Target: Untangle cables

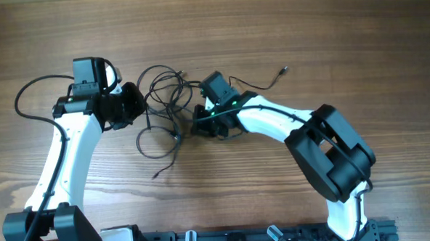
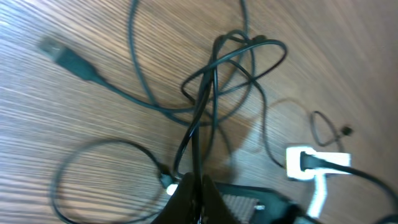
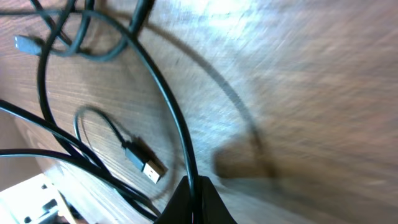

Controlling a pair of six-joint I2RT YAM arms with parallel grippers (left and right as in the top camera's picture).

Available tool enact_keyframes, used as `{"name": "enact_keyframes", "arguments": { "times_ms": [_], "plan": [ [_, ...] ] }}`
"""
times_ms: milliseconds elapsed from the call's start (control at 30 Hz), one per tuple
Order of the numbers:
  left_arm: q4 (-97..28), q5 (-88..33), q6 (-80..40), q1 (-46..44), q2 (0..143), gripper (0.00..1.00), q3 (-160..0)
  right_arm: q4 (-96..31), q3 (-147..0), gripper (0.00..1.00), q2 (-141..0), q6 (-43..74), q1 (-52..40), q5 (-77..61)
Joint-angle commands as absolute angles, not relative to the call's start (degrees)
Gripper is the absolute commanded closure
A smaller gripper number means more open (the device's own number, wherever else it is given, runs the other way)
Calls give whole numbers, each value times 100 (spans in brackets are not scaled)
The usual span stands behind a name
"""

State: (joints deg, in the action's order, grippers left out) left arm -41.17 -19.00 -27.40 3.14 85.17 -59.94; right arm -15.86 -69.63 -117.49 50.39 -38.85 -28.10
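Note:
Several thin black cables (image 1: 163, 94) lie in a loose tangle on the wooden table between my two arms. My left gripper (image 1: 136, 103) sits at the tangle's left edge and my right gripper (image 1: 198, 123) at its right edge. In the left wrist view my left gripper (image 2: 200, 184) is shut on a cable strand that rises into a knot of loops (image 2: 233, 62). The right wrist view has my right gripper (image 3: 194, 184) shut on a cable (image 3: 163, 93) that arcs up and left. A USB plug (image 3: 144, 163) lies flat beside it.
One cable end with a plug (image 1: 284, 70) trails off to the upper right, and another end (image 1: 156, 174) points toward the table's front. A dark plug (image 2: 65, 53) lies at the far left of the left wrist view. Part of the white right arm (image 2: 311, 165) is close to the left gripper.

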Motion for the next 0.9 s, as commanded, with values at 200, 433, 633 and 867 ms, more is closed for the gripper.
{"name": "enact_keyframes", "arguments": {
  "times_ms": [200,433,633,867],
  "plan": [
    [-3509,-3935,-2596,355,8412,96,-6005,-2034,-6976,45,-10464,2423,-3629,-3109],
    [-2818,-5623,-4042,355,8412,96,-6005,-1662,-6973,41,-10132,1212,-3629,-3546],
    [-1664,-6971,-4858,355,8412,96,-6005,-1201,-6973,35,-10141,915,-3640,-3162],
    [-1184,-7227,-4010,355,8409,96,-6005,-1116,-6973,34,-10138,2198,-3094,-3916]
  ]
}}
